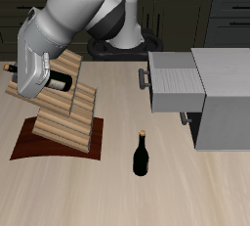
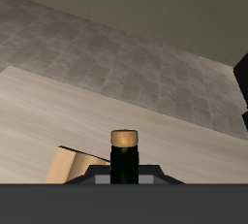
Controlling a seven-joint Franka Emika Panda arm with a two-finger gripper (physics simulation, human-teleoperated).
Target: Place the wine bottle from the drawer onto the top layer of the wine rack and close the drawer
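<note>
My gripper (image 1: 44, 76) is shut on the wine bottle (image 1: 62, 81), holding it on its side at the top tier of the light-wood wine rack (image 1: 66, 114). Whether the bottle rests on the slats is hidden by the arm. Its cork end (image 1: 8, 68) pokes out past the rack. In the wrist view the bottle's neck and tan cork (image 2: 123, 137) rise between my fingers, with a piece of the rack (image 2: 72, 165) beside them. The light-grey drawer (image 1: 174, 81) stands pulled out of the cabinet (image 1: 227, 98), with its bar handle (image 1: 145, 78) facing the rack.
A second, look-alike wine bottle (image 1: 141, 155) stands upright on the table, between the rack and the cabinet. The rack sits on a dark reddish-brown base board (image 1: 27, 144).
</note>
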